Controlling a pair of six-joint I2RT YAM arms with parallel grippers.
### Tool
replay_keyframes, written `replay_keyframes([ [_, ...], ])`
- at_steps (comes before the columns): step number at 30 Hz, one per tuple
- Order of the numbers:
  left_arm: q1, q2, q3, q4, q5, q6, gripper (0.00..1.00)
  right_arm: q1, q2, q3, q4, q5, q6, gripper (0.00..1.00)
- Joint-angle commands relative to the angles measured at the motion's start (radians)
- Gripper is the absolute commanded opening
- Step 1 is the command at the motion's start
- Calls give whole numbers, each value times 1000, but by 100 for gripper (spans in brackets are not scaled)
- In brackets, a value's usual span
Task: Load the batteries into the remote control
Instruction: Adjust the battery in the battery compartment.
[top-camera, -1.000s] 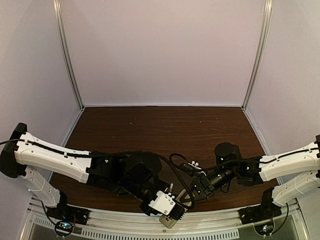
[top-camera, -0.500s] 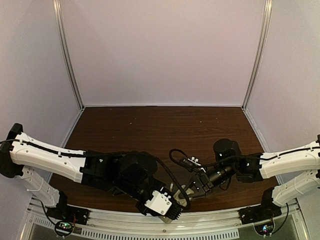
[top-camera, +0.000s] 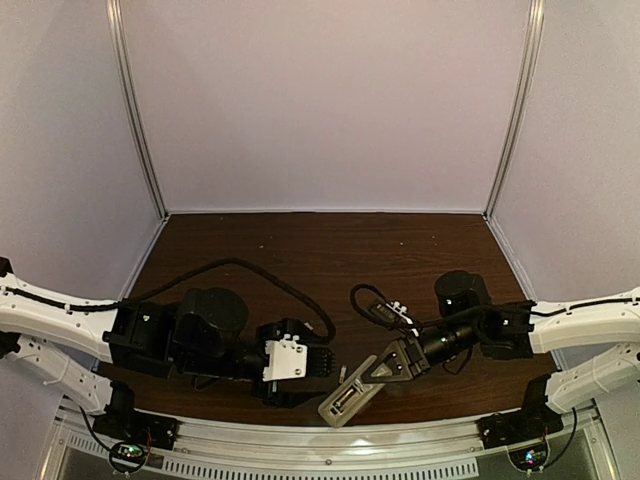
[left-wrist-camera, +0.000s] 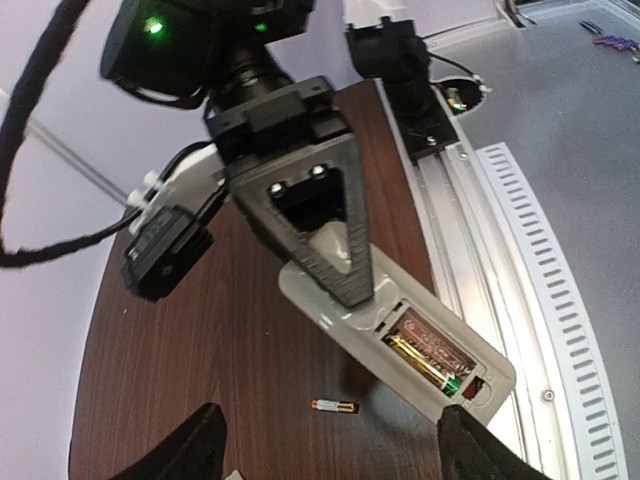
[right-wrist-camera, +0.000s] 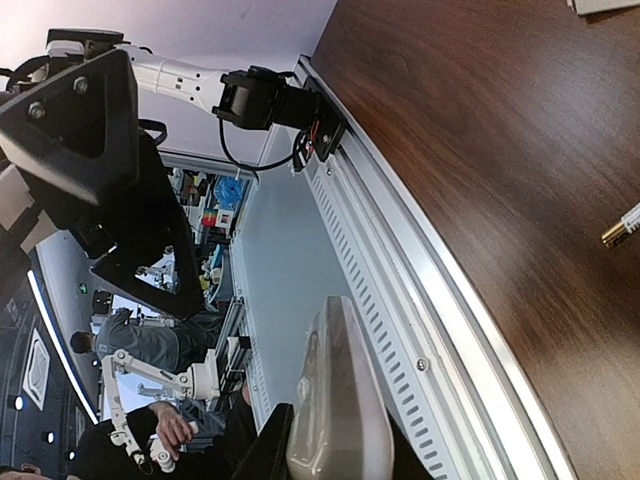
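Loading about half done. Holding remote (top-camera: 345, 402) by one end in right gripper (top-camera: 385, 368), jaws clamped on it, over near edge of table (left-wrist-camera: 200, 330). Compartment (left-wrist-camera: 455, 352) open, first battery (left-wrist-camera: 425, 362) seated. Loose on table nearby: second battery (left-wrist-camera: 334, 405). Left gripper (left-wrist-camera: 335, 445) empty, jaws spread wide. Next, probably: pinch second battery, align with free slot, press in.

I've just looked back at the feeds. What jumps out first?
The remote stands out at the table's near edge. It is clamped in the right gripper, its back is open and one battery sits in the compartment. A second battery lies loose on the table beside it, in front of the open left gripper.
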Motion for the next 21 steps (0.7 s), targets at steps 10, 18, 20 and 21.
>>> replay_keyframes([
  [10,2,147,100,13,-197,-421,68,-7,-106,25,-79,273,-118,0],
  [18,2,254,154,2,-162,-415,54,-7,-131,24,-84,306,-100,0],
  [20,2,263,157,7,-177,-416,51,-7,-137,20,-79,300,-96,0],
  [21,4,266,158,6,-188,-419,50,-8,-140,20,-80,297,-94,0],
])
